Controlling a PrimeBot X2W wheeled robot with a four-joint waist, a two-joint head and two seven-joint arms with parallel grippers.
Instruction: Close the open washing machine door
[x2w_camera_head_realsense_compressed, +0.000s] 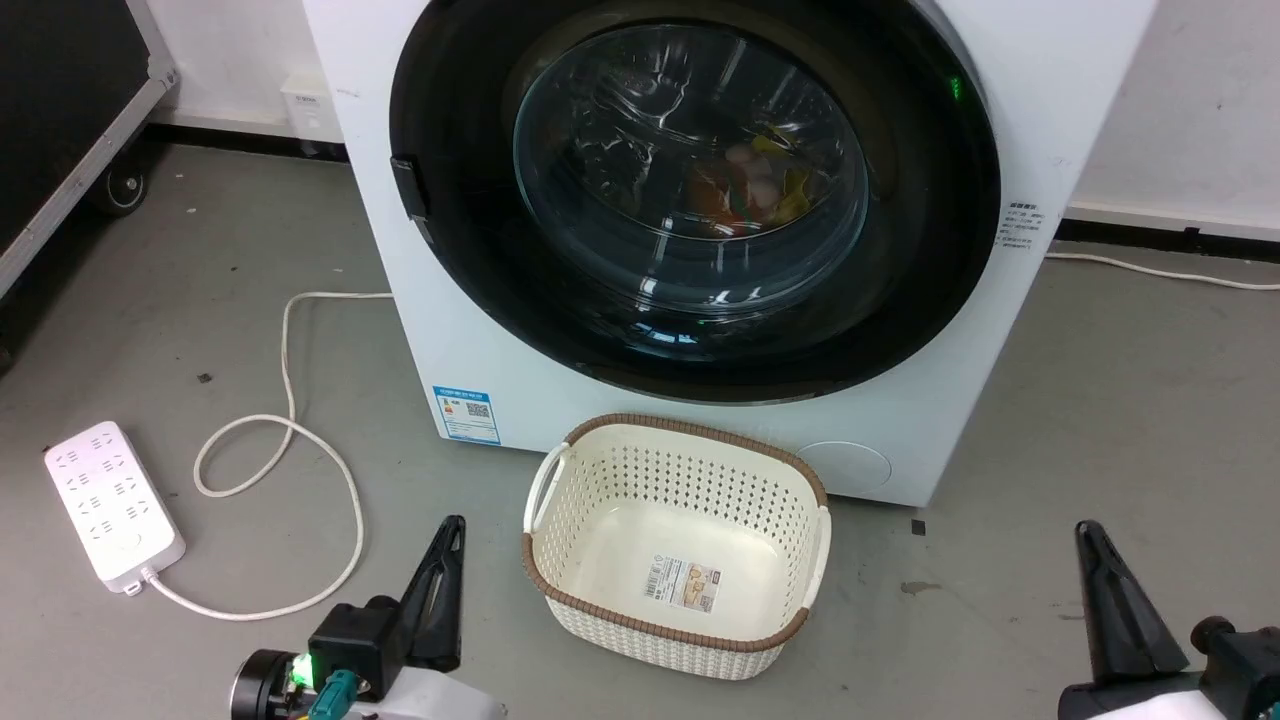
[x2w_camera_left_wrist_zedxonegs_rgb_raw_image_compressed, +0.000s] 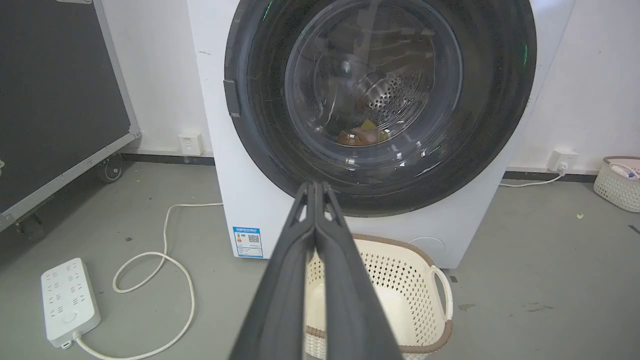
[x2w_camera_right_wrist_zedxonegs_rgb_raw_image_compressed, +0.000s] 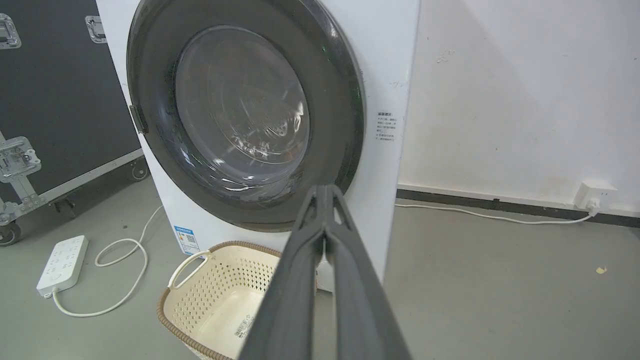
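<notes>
The washing machine (x2w_camera_head_realsense_compressed: 420, 340) stands white against the wall. Its washing machine door (x2w_camera_head_realsense_compressed: 690, 190), with a glossy black rim and a clear glass bowl, lies flush against the front, latch side at the left. Coloured items show through the glass. My left gripper (x2w_camera_head_realsense_compressed: 455, 525) is low on the left, shut, its fingers pressed together and empty, well short of the machine. At the lower right my right gripper (x2w_camera_head_realsense_compressed: 1088, 528) is shut and empty too. The left wrist view has the left gripper (x2w_camera_left_wrist_zedxonegs_rgb_raw_image_compressed: 315, 186) pointing at the door (x2w_camera_left_wrist_zedxonegs_rgb_raw_image_compressed: 380, 95). In the right wrist view the right gripper (x2w_camera_right_wrist_zedxonegs_rgb_raw_image_compressed: 325, 189) points at the door's lower right rim.
An empty cream laundry basket (x2w_camera_head_realsense_compressed: 560, 590) sits on the floor just in front of the machine, between my grippers. A white power strip (x2w_camera_head_realsense_compressed: 112, 500) and its looped cable (x2w_camera_head_realsense_compressed: 290, 440) lie at the left. A black wheeled case (x2w_camera_head_realsense_compressed: 60, 90) stands far left. Another basket (x2w_camera_left_wrist_zedxonegs_rgb_raw_image_compressed: 617, 185) sits by the right wall.
</notes>
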